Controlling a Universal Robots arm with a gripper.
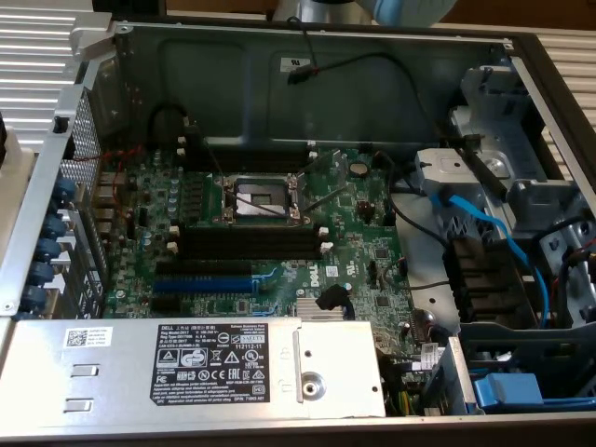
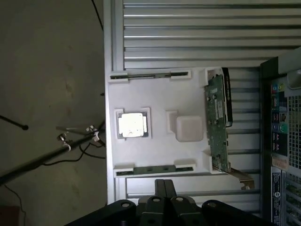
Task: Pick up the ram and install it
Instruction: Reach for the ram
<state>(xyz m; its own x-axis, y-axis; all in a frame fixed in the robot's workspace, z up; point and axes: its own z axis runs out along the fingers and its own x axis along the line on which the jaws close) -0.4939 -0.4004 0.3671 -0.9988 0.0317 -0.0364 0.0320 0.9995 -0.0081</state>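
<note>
Above the white tray (image 2: 155,94), the end effector (image 2: 164,182) sits closed, holding nothing; it should spread and square across the ram (image 2: 153,168).

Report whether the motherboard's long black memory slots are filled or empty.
Empty: the long black memory slots beside the square metal processor socket show bare channels, nothing seated in them.

Exterior view looks down into the computer case (image 1: 233,56); wrist view overlooks a white tray (image 2: 155,94).

Mem slots (image 1: 247,244) open above; cables (image 1: 475,212) apart
</note>
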